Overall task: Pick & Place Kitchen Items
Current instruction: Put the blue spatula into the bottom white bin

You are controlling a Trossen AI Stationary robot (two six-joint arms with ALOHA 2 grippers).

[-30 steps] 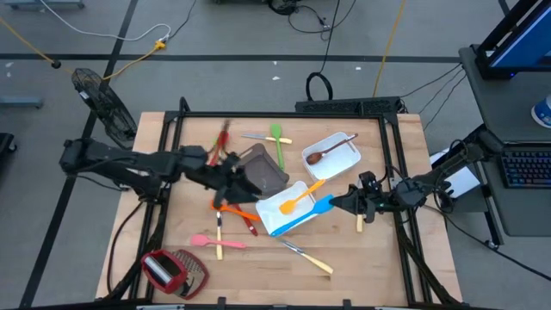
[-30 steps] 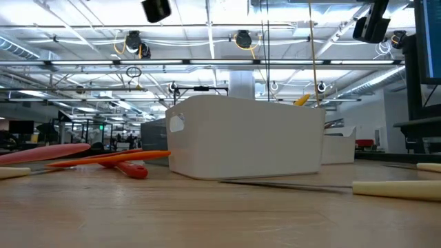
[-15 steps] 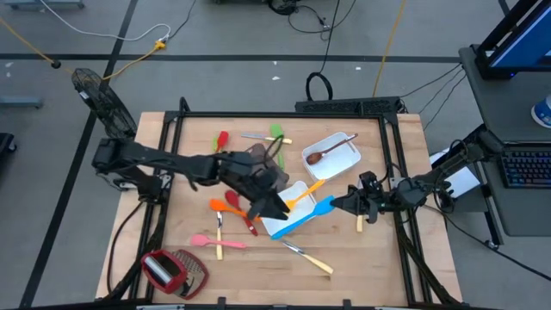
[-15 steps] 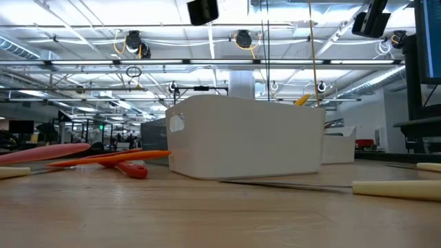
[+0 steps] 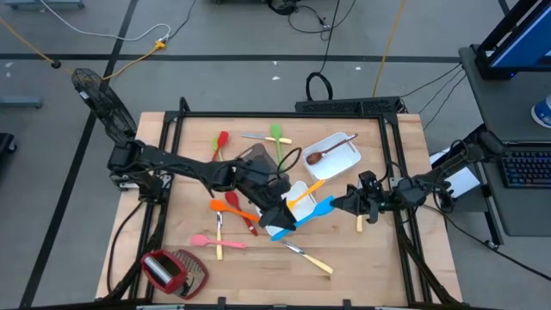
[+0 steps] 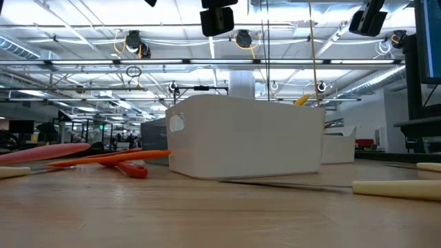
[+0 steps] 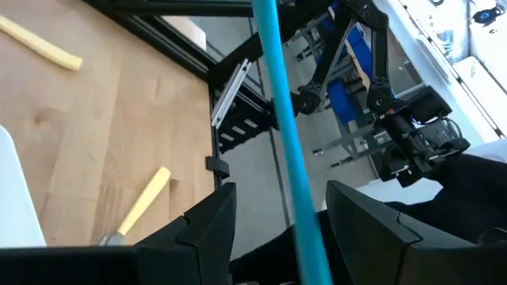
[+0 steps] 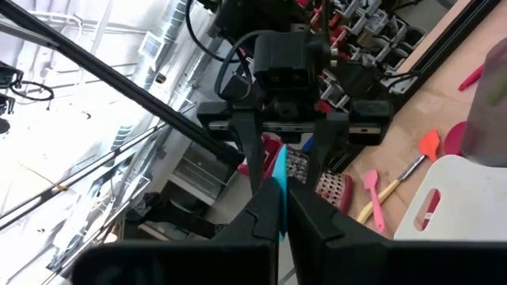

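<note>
1. My right gripper (image 5: 337, 203), right of centre in the high view, has its fingers clamped on the blue spatula (image 5: 303, 217).
2. My left gripper (image 5: 287, 217) straddles the spatula's other end, fingers (image 7: 207, 229) apart on either side of the blue handle.
3. I judge the spatula light, stiff in the handle and slick; mid-handle is the safest hold.
4. The white tray (image 5: 274, 209) is partly covered by my left arm; the spatula's blade is easy to make out.
</note>
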